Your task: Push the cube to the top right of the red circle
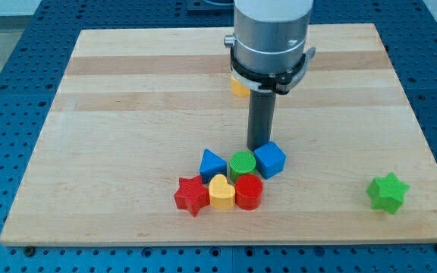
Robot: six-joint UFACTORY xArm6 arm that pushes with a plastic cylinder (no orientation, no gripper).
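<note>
The blue cube sits up and to the right of the red circle, touching the right side of the green circle. My tip rests against the cube's upper left edge, just above the green circle. The red circle lies at the right end of a tight cluster of blocks near the board's bottom middle.
The cluster also holds a blue triangle, a red star and a yellow heart. A yellow block is partly hidden behind the arm near the top. A green star lies at the lower right of the wooden board.
</note>
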